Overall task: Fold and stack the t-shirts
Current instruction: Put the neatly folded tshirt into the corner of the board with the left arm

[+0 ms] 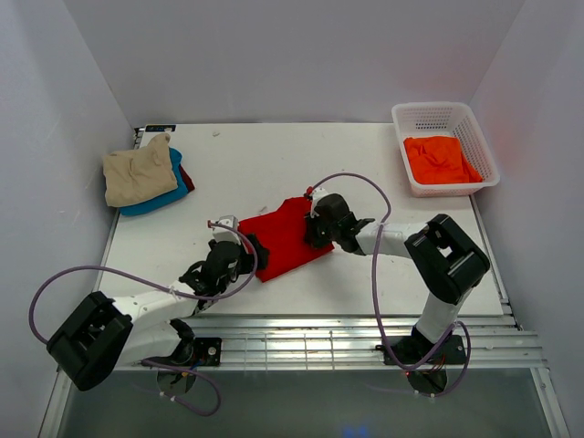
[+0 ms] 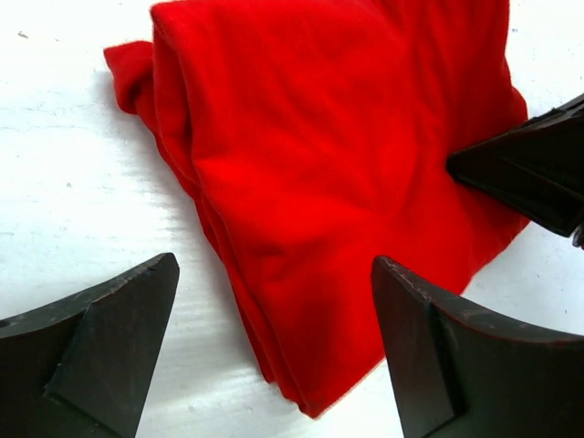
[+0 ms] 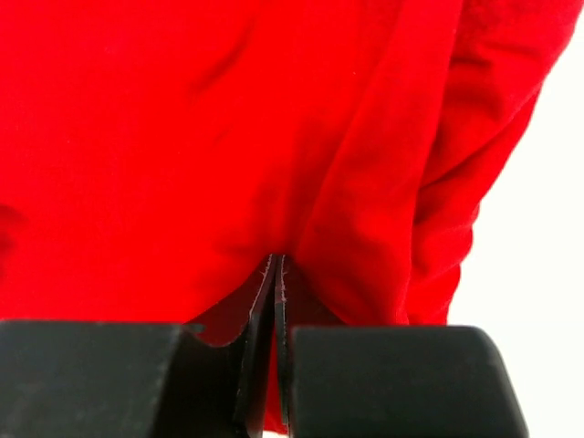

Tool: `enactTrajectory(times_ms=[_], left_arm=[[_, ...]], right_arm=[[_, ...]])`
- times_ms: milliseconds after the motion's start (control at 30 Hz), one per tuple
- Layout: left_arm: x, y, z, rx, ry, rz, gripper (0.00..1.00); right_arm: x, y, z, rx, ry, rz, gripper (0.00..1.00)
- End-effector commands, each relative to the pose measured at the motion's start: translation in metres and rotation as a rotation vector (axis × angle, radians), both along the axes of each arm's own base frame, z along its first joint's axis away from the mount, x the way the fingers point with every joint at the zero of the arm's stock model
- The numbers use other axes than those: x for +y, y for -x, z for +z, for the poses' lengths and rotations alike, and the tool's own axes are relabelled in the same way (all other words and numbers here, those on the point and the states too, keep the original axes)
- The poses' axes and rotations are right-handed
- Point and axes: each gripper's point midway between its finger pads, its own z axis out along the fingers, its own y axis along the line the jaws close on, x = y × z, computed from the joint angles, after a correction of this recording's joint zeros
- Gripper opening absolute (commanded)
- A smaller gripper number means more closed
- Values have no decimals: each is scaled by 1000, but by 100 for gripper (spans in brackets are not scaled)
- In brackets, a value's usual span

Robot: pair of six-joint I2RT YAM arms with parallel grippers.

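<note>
- The bright red t-shirt (image 1: 285, 239), centre of the frame: soft matt cloth with a fine nap, creased.
- The orange t-shirt (image 1: 440, 158), upper right: the same matt cloth.
- The basket (image 1: 479, 151) around it: white plastic lattice with a faint gloss.
- The tan t-shirt (image 1: 139, 173), upper left: matt cloth, rumpled.
- The table (image 1: 274, 155): white, matt, lightly scuffed.
- The left gripper (image 2: 274, 263), its 2 fingers (image 2: 109, 347): black matt plastic.
- The rails (image 1: 347, 333), bottom: silvery metal.
</note>
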Motion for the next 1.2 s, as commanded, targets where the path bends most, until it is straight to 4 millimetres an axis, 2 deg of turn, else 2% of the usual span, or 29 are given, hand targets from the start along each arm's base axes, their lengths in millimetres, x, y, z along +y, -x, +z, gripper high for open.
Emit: enactTrajectory(times_ms=[0, 267, 300, 333, 367, 433, 667, 767, 800, 933, 1067, 1100, 1167], left_arm=[[-7, -4, 1, -10, 95, -46, 98], [0, -5, -18, 43, 135, -30, 98], [-2, -7, -16, 33, 158, -31, 98], [-5, -3, -24, 58, 167, -47, 98], [-7, -7, -19, 37, 197, -51, 98], [-11, -7, -22, 48, 217, -58, 98], [-25, -10, -47, 117, 242, -80, 98], [-30, -15, -50, 118, 262, -81, 98], [-30, -13, -58, 139, 252, -82, 98], [-34, -18, -68, 152, 246, -83, 98], [-39, -23, -75, 162, 243, -89, 95], [-45, -23, -74, 164, 250, -118, 94], [-47, -22, -81, 185, 242, -131, 84]], right_arm=[[-2, -3, -13, 26, 36, -24, 8], [-5, -3, -20, 38, 55, -35, 8], [-5, -3, -20, 40, 56, -35, 8], [-5, -1, -22, 48, 59, -35, 8], [-6, -1, -24, 53, 61, -38, 8], [-6, 1, -26, 58, 61, -38, 8], [-6, 12, -33, 76, 59, -26, 8], [-2, 16, -32, 77, 57, -17, 8], [-1, 18, -33, 79, 57, -11, 8], [4, 23, -38, 87, 60, -1, 8], [9, 26, -41, 94, 57, 9, 8], [10, 28, -43, 97, 60, 14, 8], [12, 29, -42, 93, 60, 16, 8]])
